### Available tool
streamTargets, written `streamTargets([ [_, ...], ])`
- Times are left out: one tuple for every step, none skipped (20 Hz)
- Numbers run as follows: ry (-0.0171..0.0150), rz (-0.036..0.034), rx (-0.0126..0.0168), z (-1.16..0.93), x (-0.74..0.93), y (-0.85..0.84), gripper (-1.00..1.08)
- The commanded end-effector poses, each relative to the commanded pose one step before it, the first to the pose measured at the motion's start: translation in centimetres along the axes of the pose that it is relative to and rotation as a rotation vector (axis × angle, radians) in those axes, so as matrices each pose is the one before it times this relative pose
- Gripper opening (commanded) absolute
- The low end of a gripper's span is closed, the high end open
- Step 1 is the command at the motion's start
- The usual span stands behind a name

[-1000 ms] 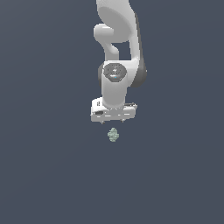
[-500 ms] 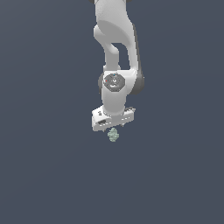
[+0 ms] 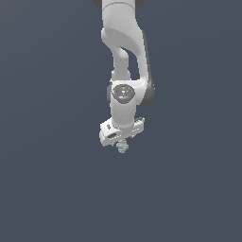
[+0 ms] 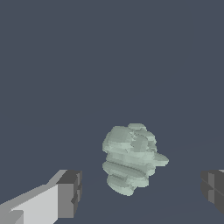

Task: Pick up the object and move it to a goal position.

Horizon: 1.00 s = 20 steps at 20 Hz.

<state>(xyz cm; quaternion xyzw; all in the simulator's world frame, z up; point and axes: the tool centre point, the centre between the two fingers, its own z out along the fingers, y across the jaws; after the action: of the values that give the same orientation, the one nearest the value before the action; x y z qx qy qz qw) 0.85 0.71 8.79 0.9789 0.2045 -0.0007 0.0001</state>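
Below the white arm, the gripper hides the top of the one blob in the exterior view, where its fingers cannot be made out. From the wrist, of the two dark fingertips only the right one is cut off at the frame edge; they stand wide apart with the blob between them, touching neither. One arm, one gripper, one blob over a plain grey floor.

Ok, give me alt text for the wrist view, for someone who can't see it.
A pale grey-green lumpy object lies on a plain dark grey-blue surface, between the open gripper fingers and apart from both. One dark-padded finger on a white body shows at one lower corner, and the other pad barely enters at the opposite edge.
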Motion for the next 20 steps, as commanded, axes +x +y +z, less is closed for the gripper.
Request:
streamTargets([
  [0.00002, -0.00014, -0.00001, 0.001, 0.002, -0.002, 1.00],
  [0.00000, 0.00000, 0.00000, 0.039, -0.001, 0.002, 1.00],
  [0.00000, 0.00000, 0.00000, 0.117, -0.004, 0.005, 1.00],
  [0.00000, 0.00000, 0.00000, 0.195, -0.007, 0.009, 1.00],
  [0.00019, -0.00066, -0.00003, 0.261, 0.005, -0.027, 1.00],
  [0.00000, 0.00000, 0.00000, 0.349, -0.014, 0.015, 1.00],
  [0.00019, -0.00066, -0.00002, 0.413, -0.003, -0.021, 1.00],
  [0.00019, -0.00066, -0.00002, 0.487, -0.008, -0.019, 1.00],
  [0.00000, 0.00000, 0.00000, 0.569, -0.027, 0.022, 1.00],
  [0.00026, -0.00094, -0.00002, 0.587, -0.007, -0.031, 1.00],
  [0.00019, -0.00066, -0.00001, 0.520, -0.007, -0.017, 1.00],
  [0.00000, 0.00000, 0.00000, 0.452, -0.014, 0.020, 1.00],
  [0.00020, -0.00066, -0.00003, 0.360, 0.011, -0.018, 1.00],
  [0.00000, 0.00000, 0.00000, 0.292, 0.008, 0.020, 1.00],
  [0.00016, -0.00046, -0.00006, 0.200, 0.030, -0.007, 1.00],
  [0.00000, 0.00000, 0.00000, 0.132, 0.029, 0.019, 1.00],
  [0.00000, 0.00000, 0.00000, 0.062, 0.031, 0.016, 1.00],
  [0.00000, 0.00000, 0.00000, 0.014, 0.014, 0.006, 1.00],
  [0.00000, 0.00000, 0.00000, 0.000, 0.000, 0.000, -1.00],
  [0.00000, 0.00000, 0.00000, 0.000, 0.000, 0.000, -1.00],
])
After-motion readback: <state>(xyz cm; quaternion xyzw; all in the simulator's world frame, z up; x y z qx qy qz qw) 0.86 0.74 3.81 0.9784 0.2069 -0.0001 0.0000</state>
